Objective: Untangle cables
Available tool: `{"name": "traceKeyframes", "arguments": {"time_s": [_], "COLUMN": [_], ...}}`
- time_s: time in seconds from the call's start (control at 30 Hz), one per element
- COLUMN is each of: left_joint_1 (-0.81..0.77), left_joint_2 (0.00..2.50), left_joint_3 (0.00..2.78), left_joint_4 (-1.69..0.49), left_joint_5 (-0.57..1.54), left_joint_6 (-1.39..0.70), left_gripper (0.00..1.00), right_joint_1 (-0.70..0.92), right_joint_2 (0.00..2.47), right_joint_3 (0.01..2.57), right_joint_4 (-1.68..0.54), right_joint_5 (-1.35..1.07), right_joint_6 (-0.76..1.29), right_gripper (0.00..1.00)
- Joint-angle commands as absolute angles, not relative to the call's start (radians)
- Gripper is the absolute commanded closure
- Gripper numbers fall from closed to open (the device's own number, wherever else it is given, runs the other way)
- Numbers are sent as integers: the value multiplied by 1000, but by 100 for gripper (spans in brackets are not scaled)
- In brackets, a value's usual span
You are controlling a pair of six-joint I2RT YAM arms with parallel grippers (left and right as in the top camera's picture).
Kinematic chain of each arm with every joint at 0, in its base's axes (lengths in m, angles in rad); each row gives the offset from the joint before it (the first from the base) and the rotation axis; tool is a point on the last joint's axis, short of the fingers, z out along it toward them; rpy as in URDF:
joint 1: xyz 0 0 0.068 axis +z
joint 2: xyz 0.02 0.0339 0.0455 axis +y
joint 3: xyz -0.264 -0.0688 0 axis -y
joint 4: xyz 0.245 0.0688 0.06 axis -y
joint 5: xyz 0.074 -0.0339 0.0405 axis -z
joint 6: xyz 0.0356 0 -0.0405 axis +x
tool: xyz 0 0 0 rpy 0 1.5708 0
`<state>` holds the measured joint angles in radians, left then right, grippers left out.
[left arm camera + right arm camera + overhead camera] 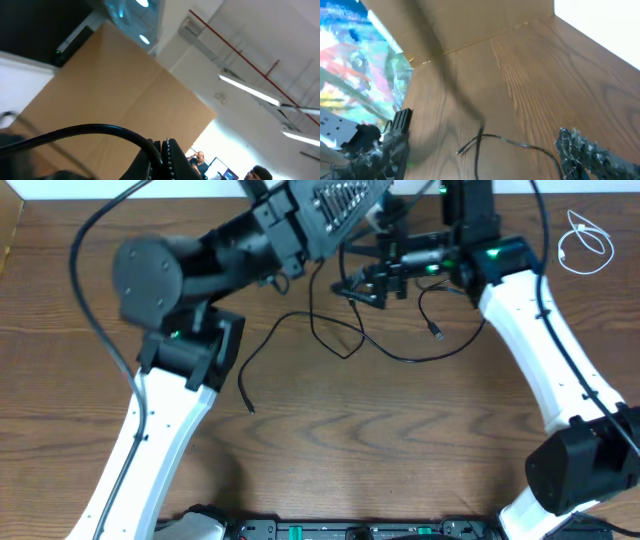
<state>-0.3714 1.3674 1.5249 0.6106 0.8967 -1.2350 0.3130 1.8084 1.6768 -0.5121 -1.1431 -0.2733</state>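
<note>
My left gripper [345,202] is raised at the back of the table, shut on a black cable [100,129] that arcs into its closed jaws [165,152]. That cable [318,320] hangs down to loops lying on the wood. A second black cable [415,360] curves beside it, its plug [437,332] free. My right gripper [358,286] hovers high over the tangle, open, with a thin black cable [520,145] lying on the table below its fingers [585,157]. The short white cable [585,245] lies coiled at the far right, apart from both grippers.
A loose black cable end [249,408] lies left of centre on the wooden table [380,450]. A cardboard wall [470,25] stands along the table's left edge. Thick black arm cords [95,310] run along the left arm.
</note>
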Motion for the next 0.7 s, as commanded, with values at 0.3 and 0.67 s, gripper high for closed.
{"name": "traceKeyframes", "arguments": {"time_s": [0.3, 0.67], "left_joint_1": [-373, -354], "left_joint_2": [1319, 1320], "left_joint_3": [1543, 1543], "left_joint_4": [528, 53], "left_joint_5": [939, 906], "left_joint_6": [-1172, -690], "left_gripper": [93, 93], "right_joint_1": [386, 293], "right_joint_2": [1853, 1848], "right_joint_3": [1681, 1681], "right_joint_4": [-301, -613], "right_joint_5": [-1125, -788], "right_joint_6": [10, 152], "right_gripper": [99, 99]}}
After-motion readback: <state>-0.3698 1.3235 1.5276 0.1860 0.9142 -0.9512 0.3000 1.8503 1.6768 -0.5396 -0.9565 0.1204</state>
